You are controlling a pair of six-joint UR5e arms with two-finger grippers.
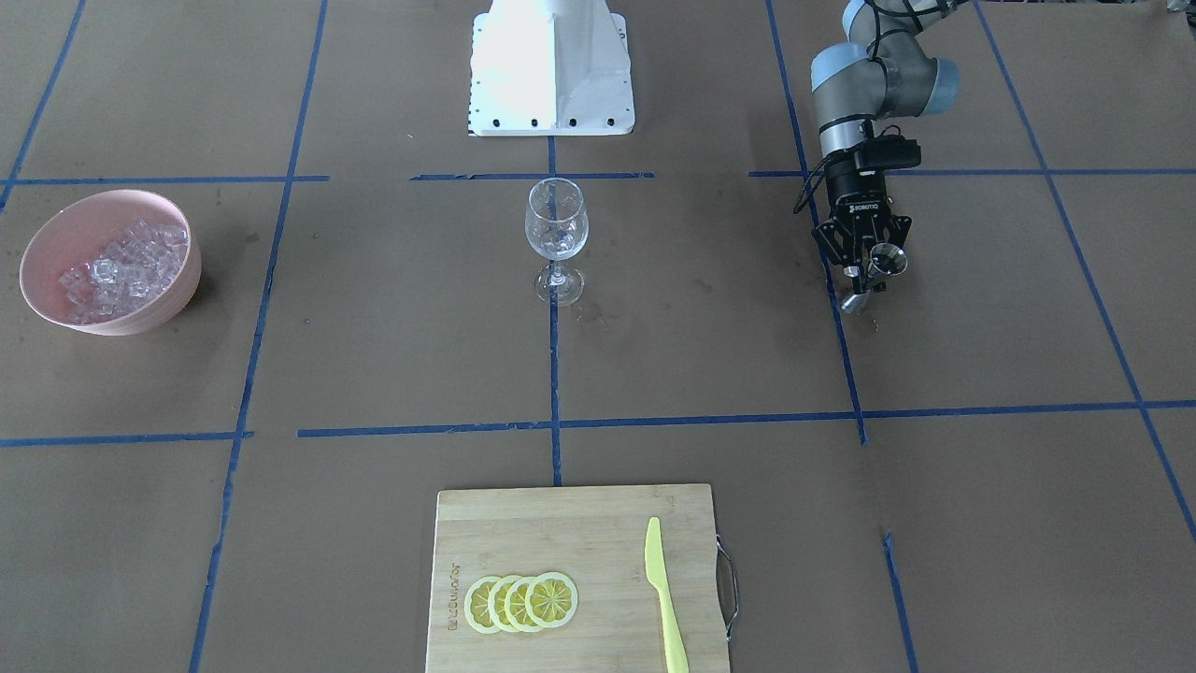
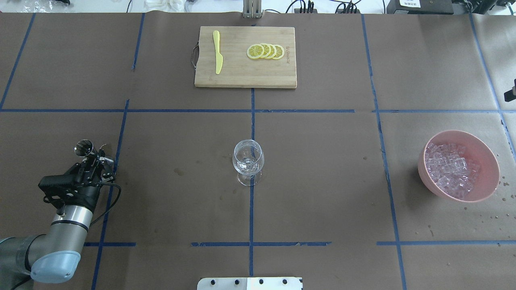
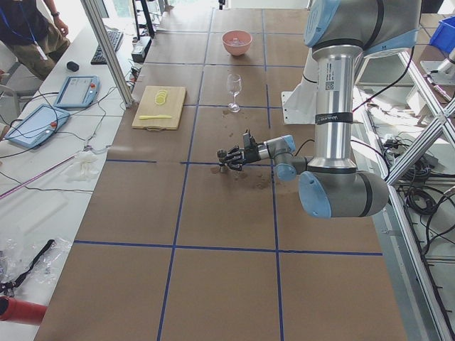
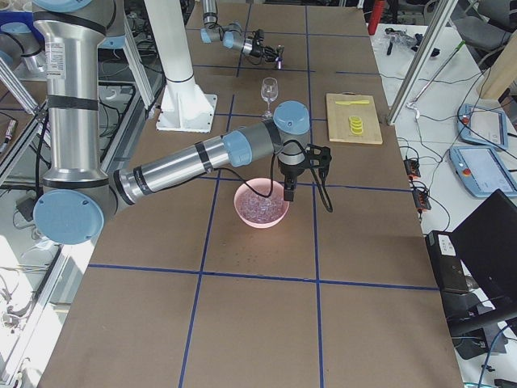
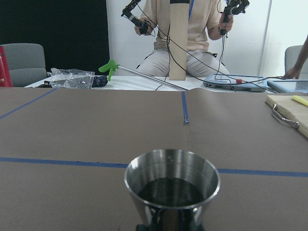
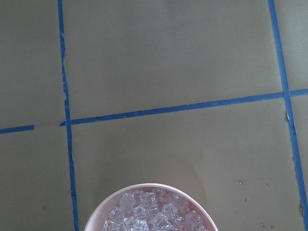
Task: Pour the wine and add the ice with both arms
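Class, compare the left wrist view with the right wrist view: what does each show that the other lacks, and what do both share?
Only the left wrist view: a steel cup close up, a corner of the cutting board, and a seated person beyond the table. Only the right wrist view: the rim of the pink bowl and the ice in it. Both: the brown table with blue tape lines.

Ice (image 2: 449, 169) in bowl (image 2: 481, 147), right of glass (image 2: 248, 161)
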